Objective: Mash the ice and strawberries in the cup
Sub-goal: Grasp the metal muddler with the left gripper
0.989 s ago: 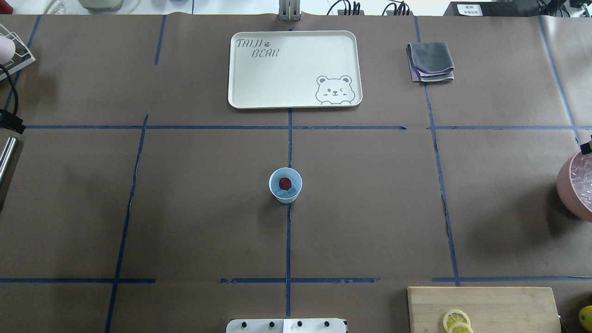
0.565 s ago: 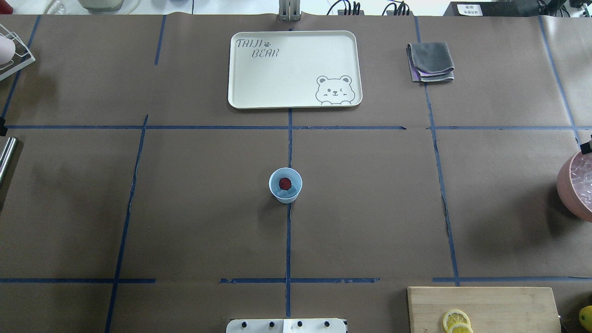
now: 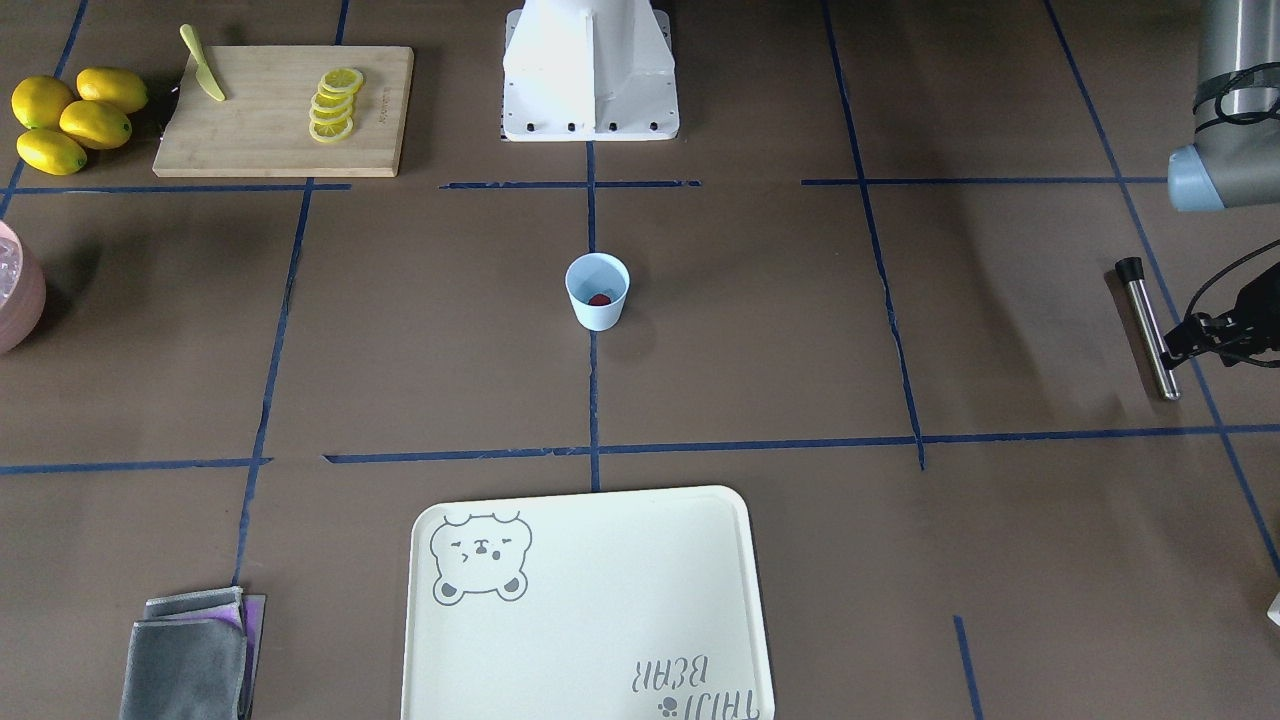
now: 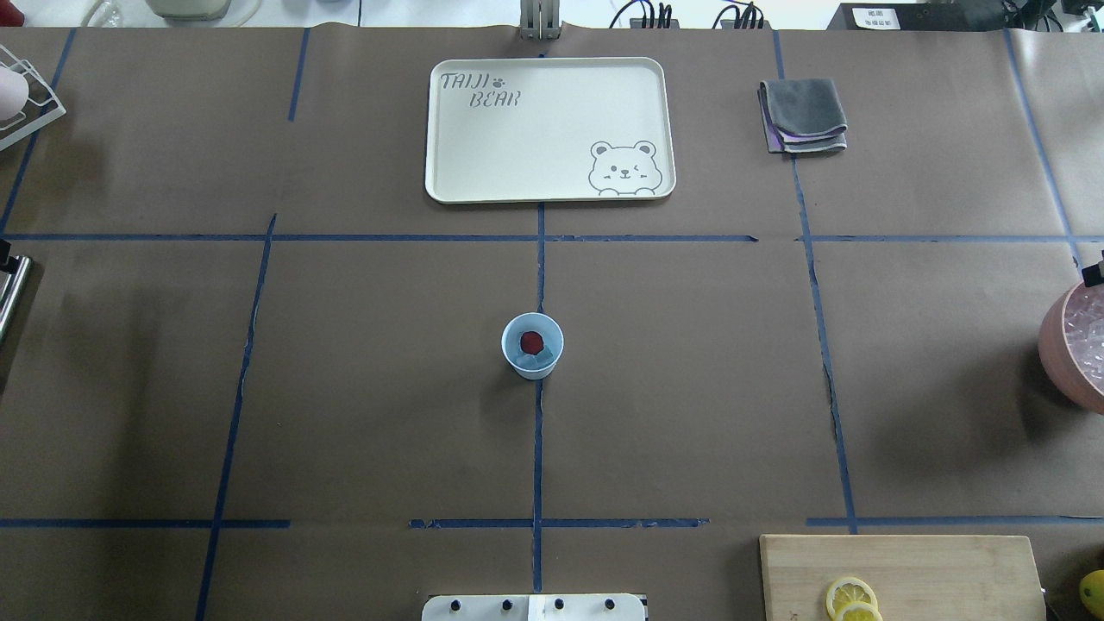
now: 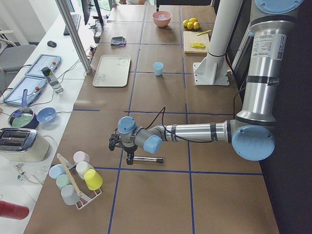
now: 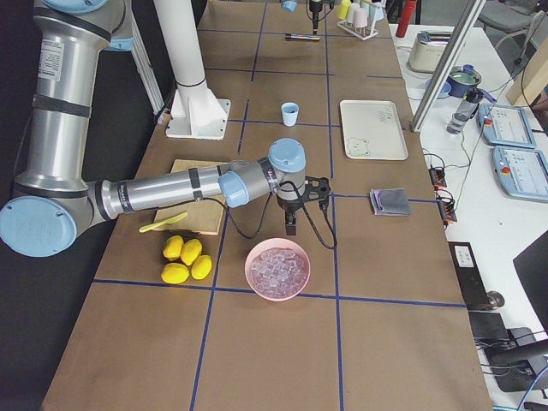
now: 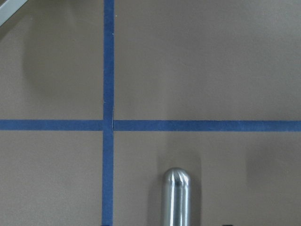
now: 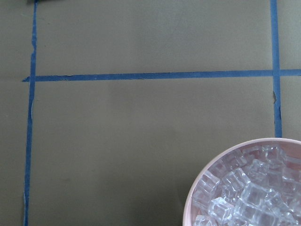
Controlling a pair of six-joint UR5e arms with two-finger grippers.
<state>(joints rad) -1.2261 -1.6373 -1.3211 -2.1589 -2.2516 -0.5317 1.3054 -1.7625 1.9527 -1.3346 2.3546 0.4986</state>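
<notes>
The pale-blue cup (image 4: 532, 345) stands upright at the table's middle, also in the front view (image 3: 597, 290). A dark-red strawberry (image 4: 532, 341) lies in it on faint ice chunks (image 4: 536, 361). My left gripper (image 3: 1185, 345) hangs at the table's left end just over a steel muddler (image 3: 1148, 330) that lies flat; the left wrist view shows only the rod's rounded end (image 7: 176, 197). The jaws are open. My right gripper (image 6: 291, 228) hangs beside a pink bowl (image 6: 250, 267) of ice cubes; its jaws are open.
A cream bear tray (image 4: 448, 129) lies beyond the cup, with a folded grey cloth (image 4: 802, 115) to its right. A cutting board (image 4: 949, 569) with lemon slices and whole lemons (image 3: 70, 115) are near my right. A cup rack (image 5: 78, 180) stands at the left end.
My left gripper's black parts and cable at the overhead view's left edge have slid out toward the muddler. The cup and its contents have not moved.
</notes>
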